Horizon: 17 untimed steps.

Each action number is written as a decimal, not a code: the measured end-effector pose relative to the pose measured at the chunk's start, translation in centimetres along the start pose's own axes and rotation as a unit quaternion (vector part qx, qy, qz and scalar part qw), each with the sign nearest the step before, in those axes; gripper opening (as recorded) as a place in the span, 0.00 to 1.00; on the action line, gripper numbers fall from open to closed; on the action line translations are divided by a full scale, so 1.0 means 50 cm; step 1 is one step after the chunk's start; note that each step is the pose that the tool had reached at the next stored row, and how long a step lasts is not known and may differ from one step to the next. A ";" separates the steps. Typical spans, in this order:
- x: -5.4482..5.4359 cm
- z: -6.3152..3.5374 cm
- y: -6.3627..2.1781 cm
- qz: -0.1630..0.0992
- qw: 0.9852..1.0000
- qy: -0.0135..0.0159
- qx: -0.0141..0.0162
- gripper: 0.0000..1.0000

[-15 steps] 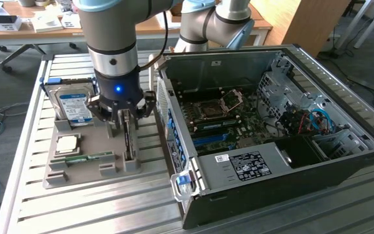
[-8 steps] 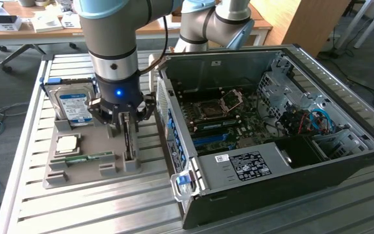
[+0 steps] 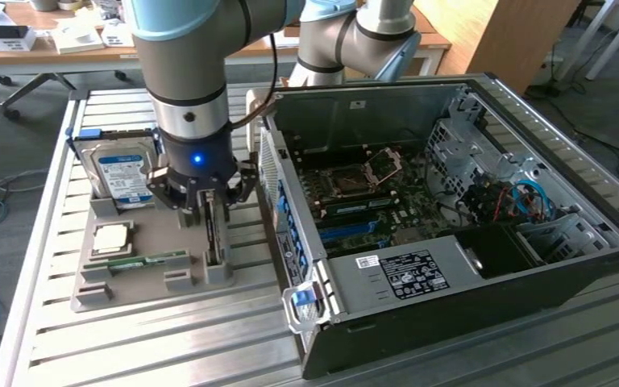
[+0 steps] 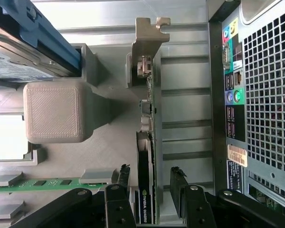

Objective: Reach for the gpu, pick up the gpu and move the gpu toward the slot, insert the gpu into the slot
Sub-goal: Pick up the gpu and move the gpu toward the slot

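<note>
The gpu [image 3: 215, 234] stands on its edge in the grey holder [image 3: 148, 242], beside the open computer case [image 3: 450, 201]. My gripper [image 3: 207, 211] hangs straight over it, its fingers reaching down on either side of the card. In the wrist view the gpu [image 4: 146, 156] appears edge-on, with its silver bracket [image 4: 145, 47] at the far end. The gripper [image 4: 150, 187] is open, with one black finger [image 4: 123, 185] on each flank of the card and a small gap on both sides. The motherboard [image 3: 363, 201] with its blue slots lies inside the case.
A hard drive [image 3: 122, 173] with a blue-white label stands at the holder's back. A processor chip [image 3: 110, 238] and a green memory stick [image 3: 143, 262] lie in the holder. The case's rear panel [image 4: 266, 95] is close beside the gpu. All rests on a slatted metal table [image 3: 180, 339].
</note>
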State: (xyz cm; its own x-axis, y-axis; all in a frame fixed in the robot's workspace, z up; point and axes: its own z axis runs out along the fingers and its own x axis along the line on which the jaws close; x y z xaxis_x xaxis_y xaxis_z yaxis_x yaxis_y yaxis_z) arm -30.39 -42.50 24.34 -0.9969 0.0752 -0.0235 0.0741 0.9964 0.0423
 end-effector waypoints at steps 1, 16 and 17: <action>0.000 0.002 0.000 0.000 1.000 0.000 0.000 0.47; 0.002 0.013 0.000 0.000 1.000 0.000 0.000 0.47; 0.002 0.013 0.000 0.000 1.000 0.000 0.000 0.47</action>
State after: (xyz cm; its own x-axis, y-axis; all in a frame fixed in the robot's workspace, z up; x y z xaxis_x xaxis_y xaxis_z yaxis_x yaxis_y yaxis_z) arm -30.45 -42.49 23.69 -0.9969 0.0752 -0.0235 0.0741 0.9964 0.0422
